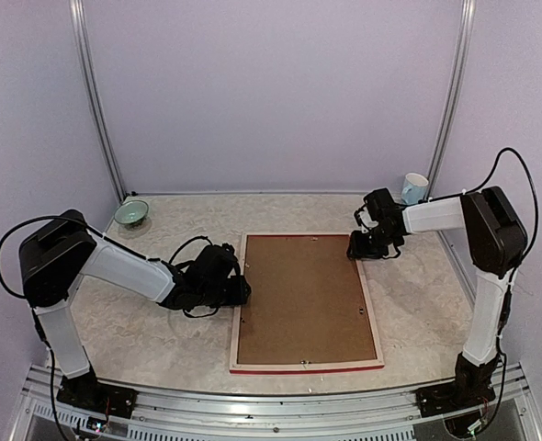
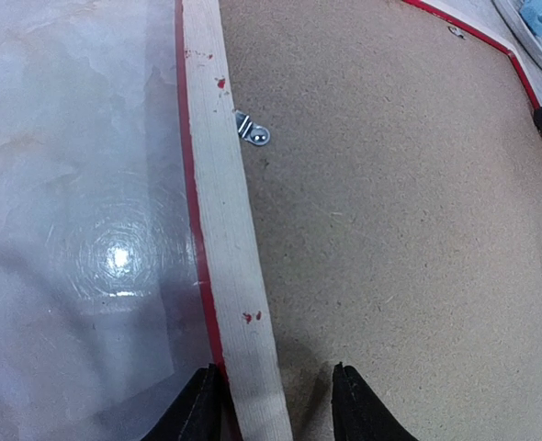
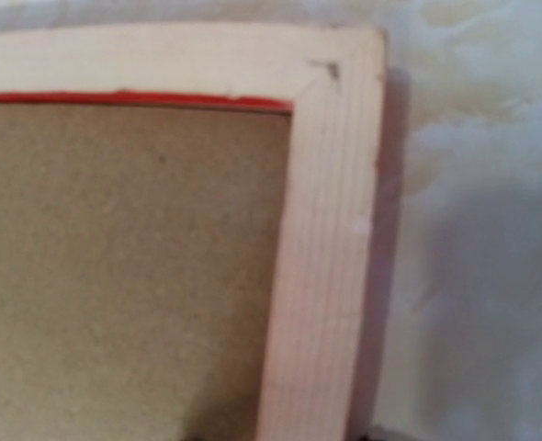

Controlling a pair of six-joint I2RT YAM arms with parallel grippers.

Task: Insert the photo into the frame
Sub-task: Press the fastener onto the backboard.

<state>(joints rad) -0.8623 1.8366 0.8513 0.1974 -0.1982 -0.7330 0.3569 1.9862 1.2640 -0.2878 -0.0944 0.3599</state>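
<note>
The frame point(image 1: 308, 368) lies face down mid-table, pale wood back up, thin red edges showing. A brown backing board point(image 1: 303, 299) fills it. The photo is hidden or out of view. My left gripper point(image 1: 241, 292) is open. In the left wrist view point(image 2: 276, 409) it straddles the frame's left rail point(image 2: 225, 230), one finger by the red outer edge, the other over the board point(image 2: 390, 230). My right gripper point(image 1: 361, 250) is at the far right corner. In the right wrist view point(image 3: 285, 434) its dark tips barely show either side of the rail point(image 3: 331, 230).
A green bowl point(image 1: 131, 213) stands at the back left and a blue and white cup point(image 1: 415, 187) at the back right. Small metal clips point(image 2: 253, 131) sit on the board near the rail. The table left of the frame looks glossy point(image 2: 115, 257).
</note>
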